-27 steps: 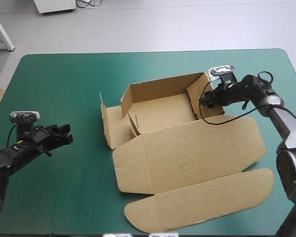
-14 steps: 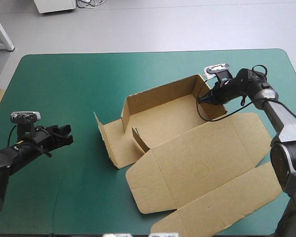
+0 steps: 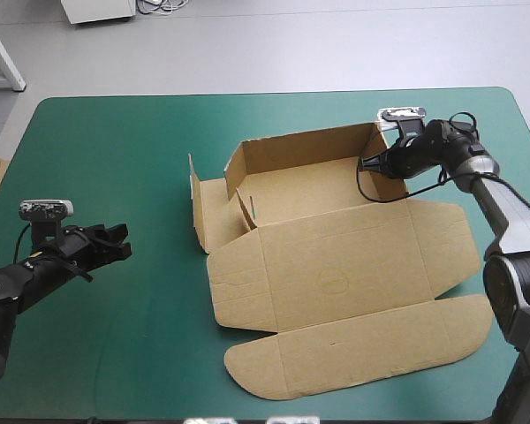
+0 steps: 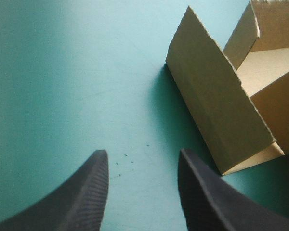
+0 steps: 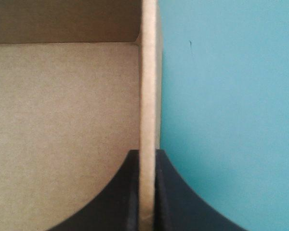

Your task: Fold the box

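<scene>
- Box (image 3: pixel 336 256): open tray at the middle of the table (image 3: pixel 115 141), lid flat toward the robot.
- Right gripper (image 3: pixel 368 165): pinching the tray's right wall.
- Left gripper (image 3: pixel 115 240): fingers spread, empty; the loose left flap (image 3: pixel 197 208) stands well to its right, nearest this arm.

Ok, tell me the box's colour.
The box is plain brown; high view shows it best.
</scene>
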You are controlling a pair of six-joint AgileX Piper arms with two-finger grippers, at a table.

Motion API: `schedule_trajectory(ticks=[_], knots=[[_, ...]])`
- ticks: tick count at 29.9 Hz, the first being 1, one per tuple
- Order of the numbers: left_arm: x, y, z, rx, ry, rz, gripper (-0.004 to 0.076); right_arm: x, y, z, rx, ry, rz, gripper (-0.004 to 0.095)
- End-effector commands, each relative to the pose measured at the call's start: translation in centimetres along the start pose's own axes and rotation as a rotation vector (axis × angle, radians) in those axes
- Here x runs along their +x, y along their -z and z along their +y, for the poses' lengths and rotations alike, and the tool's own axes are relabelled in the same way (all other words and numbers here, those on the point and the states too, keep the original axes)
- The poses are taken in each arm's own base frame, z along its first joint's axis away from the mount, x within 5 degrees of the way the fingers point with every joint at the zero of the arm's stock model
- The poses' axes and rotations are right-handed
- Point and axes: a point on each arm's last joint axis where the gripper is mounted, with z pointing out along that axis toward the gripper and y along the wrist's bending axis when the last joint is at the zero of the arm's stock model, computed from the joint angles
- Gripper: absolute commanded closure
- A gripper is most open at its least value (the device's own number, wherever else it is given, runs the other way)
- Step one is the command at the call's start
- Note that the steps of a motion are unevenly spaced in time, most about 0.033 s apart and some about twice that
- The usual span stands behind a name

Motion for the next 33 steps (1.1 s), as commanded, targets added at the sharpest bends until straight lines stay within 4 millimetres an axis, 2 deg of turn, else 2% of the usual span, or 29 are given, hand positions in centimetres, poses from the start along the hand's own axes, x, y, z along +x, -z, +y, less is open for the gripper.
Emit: schedule_trajectory(ticks=[1,4,8,15,18,21,26,33], knots=[[-1.5,0.6,-0.3,-0.001,0.021,-0.082,0.0393,-3.0,4.8,0.7,-0.012,-0.005,-0.180,0.0907],[-1.7,0.6,-0.5,0.023,0.058,-0.098,0.0393,-4.0,6.7,1.0,-0.052,-0.009,-0.237,0.0907],[-2.5,0.9,-0.9,0.049,0.065,-0.123,0.0393,-4.7,8.7,0.2,-0.120,-0.047,-0.295,0.0907],[-6.0,2.3,-1.3,0.036,0.008,-0.223,0.0393,-4.9,11.0,-2.5,-0.208,-0.113,-0.362,0.0907],[-7.0,2.1,-0.8,0.008,0.016,-0.249,0.0393,-5.0,12.5,-2.8,-0.257,-0.110,-0.390,0.0907],[-7.4,0.4,-0.1,0.047,0.099,-0.226,0.0393,-5.0,14.2,-2.7,-0.290,-0.091,-0.414,0.0907],[-6.6,-3.4,0.5,0.219,0.185,-0.114,0.0395,-4.8,16.3,-2.1,-0.290,-0.062,-0.453,0.0907],[-5.7,-6.7,0.1,0.552,0.327,-0.057,0.0449,-4.6,16.7,-1.5,-0.339,-0.056,-0.441,0.0907]])
